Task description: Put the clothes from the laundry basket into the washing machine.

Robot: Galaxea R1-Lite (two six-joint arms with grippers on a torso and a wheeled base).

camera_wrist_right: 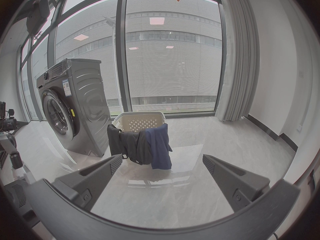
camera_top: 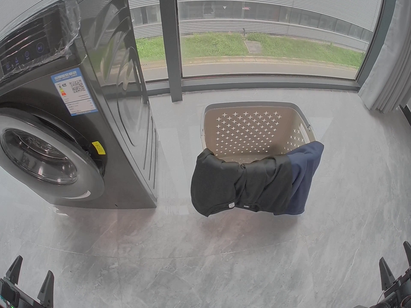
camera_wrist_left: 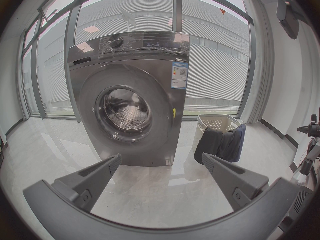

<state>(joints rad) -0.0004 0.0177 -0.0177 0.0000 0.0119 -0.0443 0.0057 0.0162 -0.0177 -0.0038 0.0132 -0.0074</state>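
— Where are the clothes?
— Draped over the near rim of the laundry basket, ahead of the right end effector and well apart from it.
— And the washing machine?
— Straight ahead of the left end effector, standing on the floor just beside the basket.
— The fingers?
— Spread apart on both end effectors, with nothing between them.
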